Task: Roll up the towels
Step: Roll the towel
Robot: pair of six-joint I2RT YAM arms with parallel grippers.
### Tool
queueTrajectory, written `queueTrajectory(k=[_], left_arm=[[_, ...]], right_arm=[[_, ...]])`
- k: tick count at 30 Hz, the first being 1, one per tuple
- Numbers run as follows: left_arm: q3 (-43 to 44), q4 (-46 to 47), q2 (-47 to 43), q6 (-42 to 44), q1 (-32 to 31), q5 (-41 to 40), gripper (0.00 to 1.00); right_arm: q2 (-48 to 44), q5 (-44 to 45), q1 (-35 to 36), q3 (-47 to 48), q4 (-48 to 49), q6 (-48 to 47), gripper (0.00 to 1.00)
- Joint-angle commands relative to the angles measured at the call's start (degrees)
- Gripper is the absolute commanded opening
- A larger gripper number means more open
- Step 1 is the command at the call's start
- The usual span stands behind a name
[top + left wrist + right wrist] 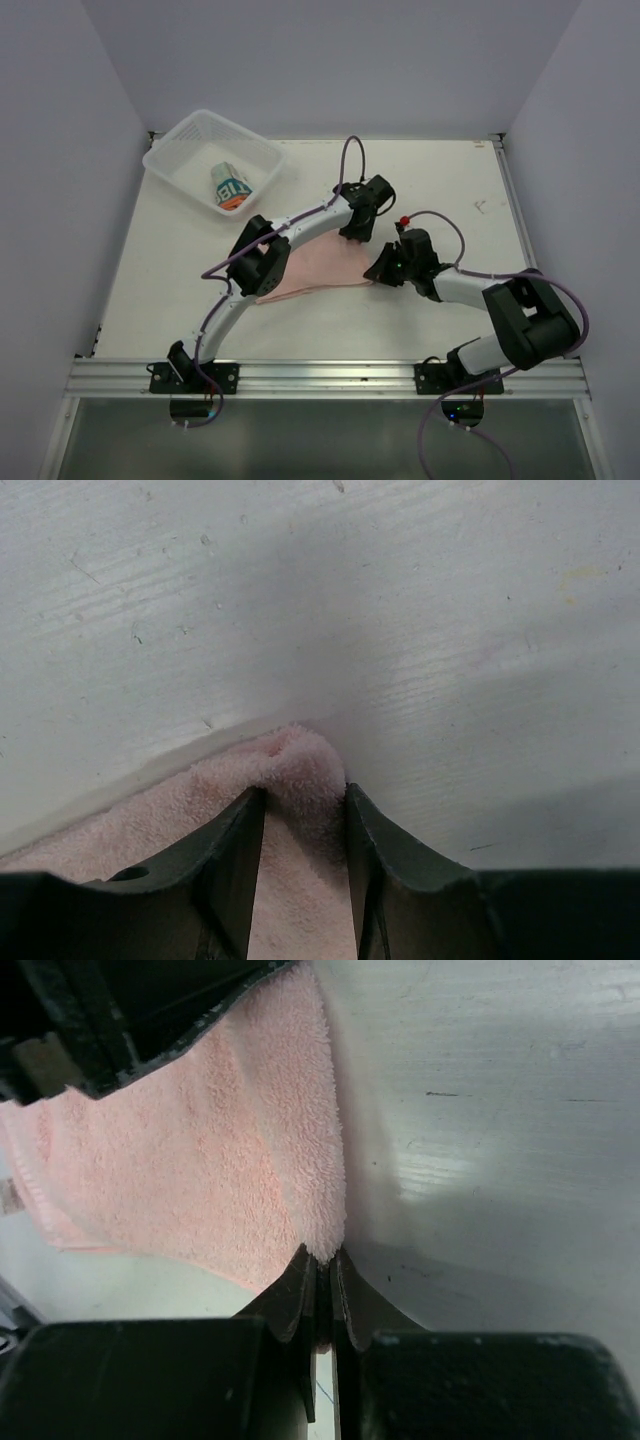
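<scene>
You are working over a white-painted wooden table (460,200), with grain and scuffs showing. The pink towel (322,268) is lying flat at its centre, partly under the left arm. It is looped terry: soft, light and limp. Judge it likely to sag and bunch rather than hold an edge, and its corners to be the soundest places to hold. The white mesh plastic basket (165,165) is sitting rigid at the far left, and the printed towel (231,187) is lying inside it as a compact bundle. Your left gripper (305,805) is standing partly open at the towel's far right corner, straddling a raised ridge of pile. Your right gripper (320,1265) is clamping almost flat on the thin tip of the near right corner.
</scene>
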Motion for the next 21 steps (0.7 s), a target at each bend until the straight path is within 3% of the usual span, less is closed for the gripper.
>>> queueTrajectory(k=[1,7,21], left_arm=[[0.38,0.77,-1.95,-1.48,-0.20,1.08,0.40],[1.52,1.57,-2.65,-2.18,-0.11,3.10,0.47],[1.43,2.36,-3.88,-3.50,-0.28,4.77,0.51]], right_arm=[[-4.45,8.64,3.09,2.43,-11.60,-6.93,0.00],[-7.98,15.79,8.28,5.60,-19.70,-10.02,0.00],[-4.55,21.68,10.83,8.15,-20.15,-9.94,0.00]])
